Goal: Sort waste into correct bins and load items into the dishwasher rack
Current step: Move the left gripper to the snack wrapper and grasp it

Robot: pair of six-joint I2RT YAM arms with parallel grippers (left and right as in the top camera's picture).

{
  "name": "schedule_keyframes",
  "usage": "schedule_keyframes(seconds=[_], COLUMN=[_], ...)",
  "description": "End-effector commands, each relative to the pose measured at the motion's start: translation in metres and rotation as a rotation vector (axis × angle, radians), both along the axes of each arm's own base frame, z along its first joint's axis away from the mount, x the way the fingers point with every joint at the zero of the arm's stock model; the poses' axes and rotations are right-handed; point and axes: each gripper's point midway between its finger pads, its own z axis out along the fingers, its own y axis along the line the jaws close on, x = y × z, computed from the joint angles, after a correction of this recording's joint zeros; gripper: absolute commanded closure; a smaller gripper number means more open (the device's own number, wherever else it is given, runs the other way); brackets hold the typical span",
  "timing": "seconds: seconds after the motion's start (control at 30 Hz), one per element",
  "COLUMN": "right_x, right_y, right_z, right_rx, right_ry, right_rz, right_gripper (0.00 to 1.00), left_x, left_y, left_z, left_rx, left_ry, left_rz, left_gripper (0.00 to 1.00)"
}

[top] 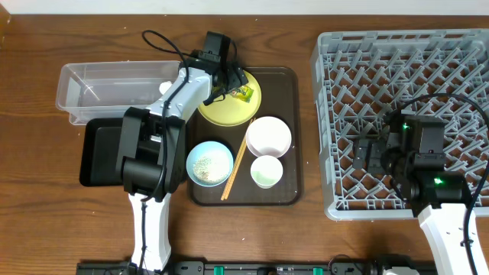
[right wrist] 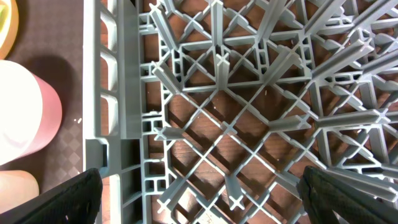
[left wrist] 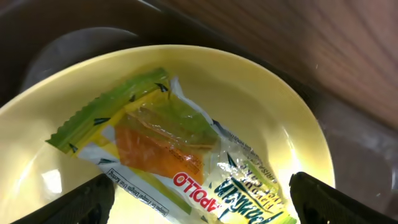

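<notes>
Left wrist view: the left pincer [left wrist: 208,202] hangs wide open above the small green-and-yellow printed wrapper [left wrist: 168,149] lying inside the round yellow plate [left wrist: 273,112]. Lower straight and pinch its raised middle, seemingly the highest fold. The right pincer [right wrist: 199,196], wide too, hovers over the grey lattice plastic rack [right wrist: 217,93].
</notes>
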Motion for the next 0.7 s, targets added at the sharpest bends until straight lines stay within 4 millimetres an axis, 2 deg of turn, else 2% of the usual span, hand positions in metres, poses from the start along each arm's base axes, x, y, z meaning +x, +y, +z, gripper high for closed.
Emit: schedule_keyframes(seconds=[0.0,0.17,0.33,0.47,0.67], right_x=[0.0034,0.0037,0.0036,0.0035,0.0034], right_y=[0.0055,0.0055,0.0055,0.0056,0.0055], right_z=[0.0076,0.0078,0.0077,0.0077,0.0076], right_rx=[0.009,0.009,0.009,0.009,0.009], right_ry=[-0.017,-0.018,-0.017,-0.017,-0.017], right_rz=[0.015,0.015,0.015,0.015,0.015], right_gripper=[0.01,0.01,0.01,0.01,0.01], left_x=[-0.0005,-0.0011,-0.0036,-0.0039,-0.0038], left_y=[-0.0007,-0.0016,-0.0039,-0.0049,-0.0047], left_z=[-0.0176,-0.0211,-0.0219,-0.022,-0.0221], left_rx=[-0.014,-0.012,-0.009,-0.009,-0.009], left_ry=[0.04,0.044,0.051,0.051,0.051], left_rz=[0.065,0.063,0.057,0.055,0.056], left_gripper=[0.07,0.08,0.28,0.37,0.58])
